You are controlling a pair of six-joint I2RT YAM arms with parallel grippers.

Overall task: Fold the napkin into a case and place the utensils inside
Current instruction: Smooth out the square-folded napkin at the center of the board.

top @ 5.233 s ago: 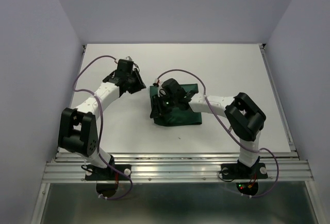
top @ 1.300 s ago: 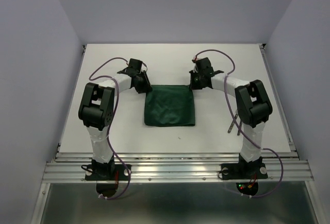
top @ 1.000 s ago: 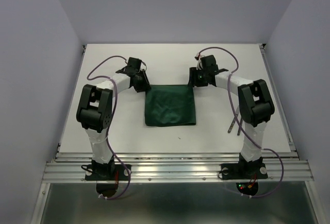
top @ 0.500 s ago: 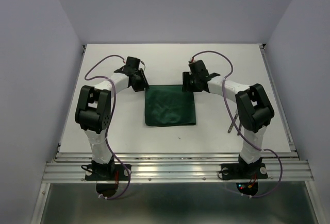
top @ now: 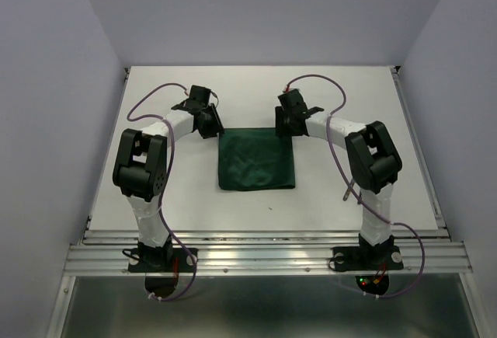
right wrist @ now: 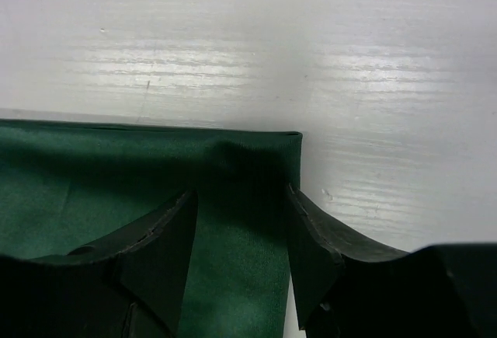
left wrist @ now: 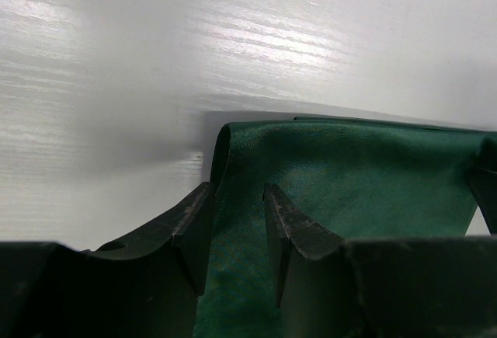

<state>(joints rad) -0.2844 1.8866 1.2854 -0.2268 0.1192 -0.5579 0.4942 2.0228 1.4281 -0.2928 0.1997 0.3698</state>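
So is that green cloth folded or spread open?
Folded, it seems: the napkin lies flat, but its far edge looks doubled and rounded at the corner.

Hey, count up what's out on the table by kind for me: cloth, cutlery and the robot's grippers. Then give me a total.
Dark green napkin: 1
Grippers: 2, the left gripper and the right gripper, one at each far corner of the napkin
Silver utensil: 1 in sight, only a sliver; any other is hidden
Total: 4
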